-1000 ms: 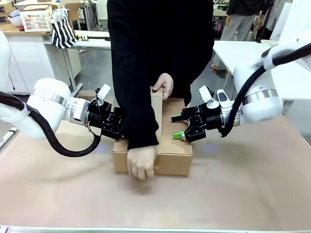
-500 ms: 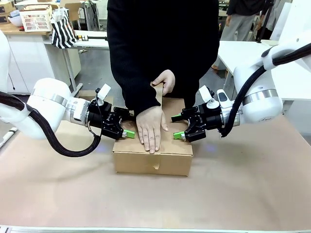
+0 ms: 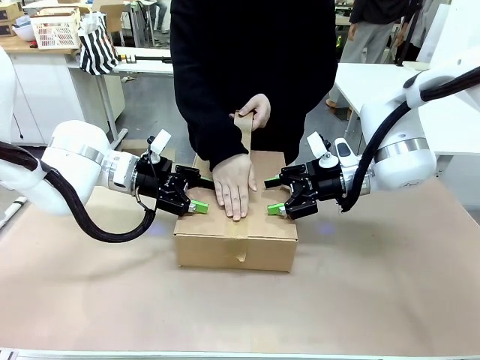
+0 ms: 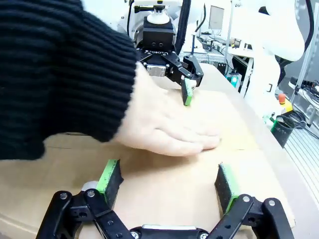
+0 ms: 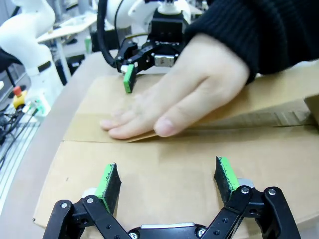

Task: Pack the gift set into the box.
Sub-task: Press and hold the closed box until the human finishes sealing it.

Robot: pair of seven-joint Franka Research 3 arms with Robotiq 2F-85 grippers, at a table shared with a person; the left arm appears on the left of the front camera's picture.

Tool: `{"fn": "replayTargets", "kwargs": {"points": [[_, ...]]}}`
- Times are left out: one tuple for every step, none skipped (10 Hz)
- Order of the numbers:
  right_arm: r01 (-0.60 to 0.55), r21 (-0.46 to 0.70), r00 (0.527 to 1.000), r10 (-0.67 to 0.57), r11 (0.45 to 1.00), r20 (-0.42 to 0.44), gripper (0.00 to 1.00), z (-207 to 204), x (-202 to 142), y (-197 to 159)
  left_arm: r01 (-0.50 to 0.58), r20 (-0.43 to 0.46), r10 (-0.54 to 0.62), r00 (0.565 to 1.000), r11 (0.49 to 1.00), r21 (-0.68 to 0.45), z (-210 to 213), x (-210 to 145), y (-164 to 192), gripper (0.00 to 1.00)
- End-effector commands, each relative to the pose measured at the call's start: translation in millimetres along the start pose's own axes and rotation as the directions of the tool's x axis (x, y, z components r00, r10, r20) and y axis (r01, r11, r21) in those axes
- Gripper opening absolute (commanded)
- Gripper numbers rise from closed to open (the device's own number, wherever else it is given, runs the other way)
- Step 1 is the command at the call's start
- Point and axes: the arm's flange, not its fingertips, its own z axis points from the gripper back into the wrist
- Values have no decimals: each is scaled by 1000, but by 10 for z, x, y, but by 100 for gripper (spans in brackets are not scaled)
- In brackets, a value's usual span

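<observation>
1. Front view: one brown box (image 3: 236,238) sits mid-table, its top flaps folded down flat.
2. My left gripper (image 3: 196,196) hovers at the box's left edge, jaws spread, holding nothing.
3. My right gripper (image 3: 273,196) hovers at the right edge, jaws likewise spread and empty.
4. Two hands of one person at the far side: one hand (image 3: 232,185) lies flat on the box top between my grippers; the other hand (image 3: 256,110) pinches a strip of brown tape (image 3: 244,132) rising from the box's far end.
5. Left wrist view: my two green pads (image 4: 109,175) stand apart above the cardboard.
</observation>
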Motion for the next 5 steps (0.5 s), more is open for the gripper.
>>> {"fn": "replayTargets", "kwargs": {"points": [[0, 1, 1000, 0, 1000, -5, 100, 3, -13, 13, 17, -7, -17, 1000, 1000, 3, 3, -21, -18, 100], [0, 1, 1000, 0, 1000, -5, 100, 3, -13, 13, 17, -7, -17, 1000, 1000, 3, 3, -21, -18, 100], [0, 1, 1000, 0, 1000, -5, 100, 3, -13, 13, 17, -7, -17, 1000, 1000, 3, 3, -21, -18, 100], [0, 1, 1000, 0, 1000, -5, 100, 3, -13, 13, 17, -7, -17, 1000, 1000, 3, 3, -21, -18, 100], [0, 1, 1000, 0, 1000, -5, 100, 3, -13, 13, 17, -7, -17, 1000, 1000, 3, 3, -21, -18, 100]]}}
